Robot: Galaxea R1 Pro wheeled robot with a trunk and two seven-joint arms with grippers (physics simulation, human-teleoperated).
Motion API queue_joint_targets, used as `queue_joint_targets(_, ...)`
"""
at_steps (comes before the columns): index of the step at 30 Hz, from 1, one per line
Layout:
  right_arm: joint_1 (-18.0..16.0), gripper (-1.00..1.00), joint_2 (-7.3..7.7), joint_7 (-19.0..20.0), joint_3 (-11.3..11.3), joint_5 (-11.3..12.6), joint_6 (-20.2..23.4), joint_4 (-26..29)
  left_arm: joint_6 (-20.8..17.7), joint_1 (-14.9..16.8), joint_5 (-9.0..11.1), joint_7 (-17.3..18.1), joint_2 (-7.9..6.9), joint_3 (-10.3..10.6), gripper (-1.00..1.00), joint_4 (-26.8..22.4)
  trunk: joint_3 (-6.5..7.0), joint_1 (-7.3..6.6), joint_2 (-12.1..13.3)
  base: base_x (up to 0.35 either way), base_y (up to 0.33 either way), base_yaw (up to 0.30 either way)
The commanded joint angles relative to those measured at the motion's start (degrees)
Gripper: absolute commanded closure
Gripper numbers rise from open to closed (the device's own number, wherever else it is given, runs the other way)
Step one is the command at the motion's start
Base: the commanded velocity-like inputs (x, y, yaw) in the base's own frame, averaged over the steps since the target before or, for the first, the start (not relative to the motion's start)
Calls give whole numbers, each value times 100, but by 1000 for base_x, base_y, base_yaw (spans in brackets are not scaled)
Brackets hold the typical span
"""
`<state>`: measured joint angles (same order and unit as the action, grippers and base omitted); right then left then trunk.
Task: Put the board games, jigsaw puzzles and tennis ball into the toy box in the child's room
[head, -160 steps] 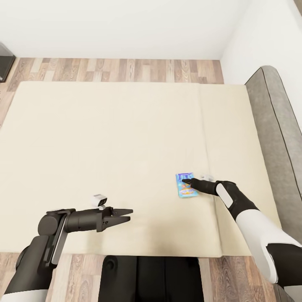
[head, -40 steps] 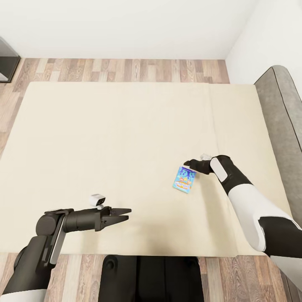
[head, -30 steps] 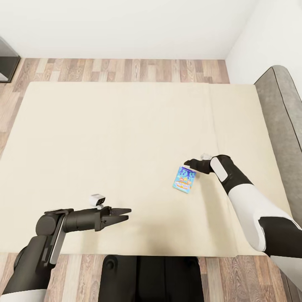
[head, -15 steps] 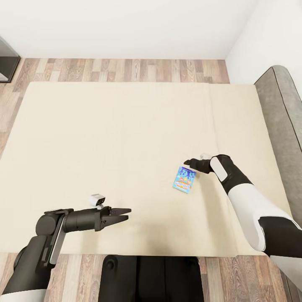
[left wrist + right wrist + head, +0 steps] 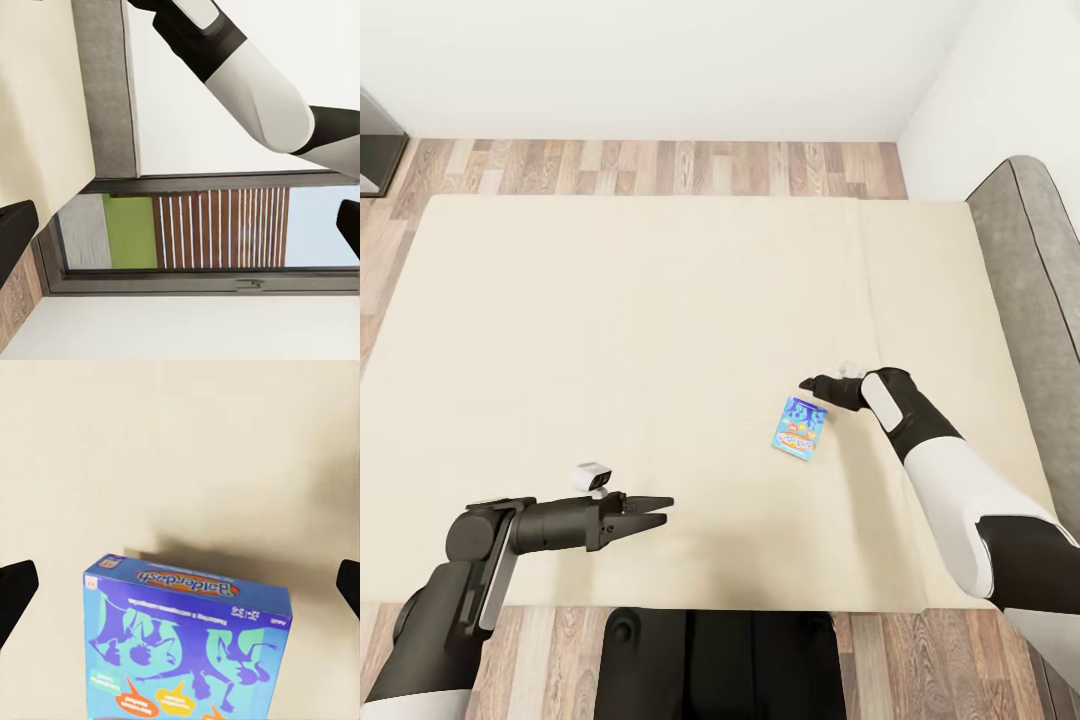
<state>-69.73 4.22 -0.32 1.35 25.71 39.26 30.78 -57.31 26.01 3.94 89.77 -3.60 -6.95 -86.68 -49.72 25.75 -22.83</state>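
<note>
Cream bed [image 5: 610, 330] is carrying the small blue Balderdash board game [image 5: 801, 427] near its seam, so you are hovering the right gripper [image 5: 812, 385], fingers spread wide, just beside its edge to straddle it. Your left gripper [image 5: 650, 510] is idling over the mattress, fingers apart and holding nothing.

A home bedroom: broad cream bed [image 5: 610, 350], padded headboard [image 5: 1030, 300], wood-plank floor [image 5: 660, 167], white walls [image 5: 660, 60]

board game [image 5: 800, 428] on bed [image 5: 610, 340] (right half), headboard [image 5: 1025, 300] rightward
</note>
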Motion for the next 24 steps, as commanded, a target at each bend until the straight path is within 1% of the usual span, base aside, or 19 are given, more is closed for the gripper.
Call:
queue_joint_targets(1, -2, -100, 5, -3, 14, 13, 22, 6, -61, 1, -3, 23, -1, 2, -100, -5, -6, 3, -9, 0, 0, 0)
queue_joint_targets(7, -5, -100, 6, -2, 14, 13, 13, 7, -65, 1, 11, 23, -1, 1, -100, -20, -6, 3, -9, 0, 0, 0)
queue_joint_targets(10, -5, -100, 6, -3, 14, 13, -1, 5, -68, -9, 71, 23, -1, 14, -100, -42, -6, 3, -9, 0, 0, 0)
queue_joint_targets(14, -5, -100, 8, -3, 14, 13, -79, 2, -69, -14, 252, 23, -8, 30, -100, -54, -6, 3, -9, 0, 0, 0)
queue_joint_targets(15, -5, -100, 8, -3, 14, 13, -100, 1, -71, -15, 348, 23, -13, 20, -100, -56, -6, 3, -9, 0, 0, 0)
queue_joint_targets(17, -5, -100, 8, -3, 14, 13, -114, 0, -73, -16, 445, 23, -36, 13, -100, -57, -6, 3, -9, 0, 0, 0)
queue_joint_targets(18, -5, -100, 8, -3, 14, 13, -123, -1, -75, -16, 541, 23, -88, 12, -100, -58, -6, 3, -9, 0, 0, 0)
queue_joint_targets(21, -4, -100, 8, -3, 14, 13, -130, -1, -77, -17, 676, 23, -191, 22, -100, -59, -6, 3, -9, 0, 0, 0)
queue_joint_targets(22, -4, -100, 8, -3, 14, 13, -136, -1, -77, -20, 763, 23, -249, 28, -100, -59, -6, 3, -9, 0, 0, 0)
queue_joint_targets(23, -5, -100, 8, -3, 12, 13, -139, -2, -77, -21, 809, 23, -275, 28, -100, -59, -6, 3, -9, 0, 0, 0)
queue_joint_targets(24, -2, -100, 8, -3, 13, 13, -142, -2, -78, -23, 907, 23, -320, 21, -100, -59, -6, 3, -9, 0, 0, 0)
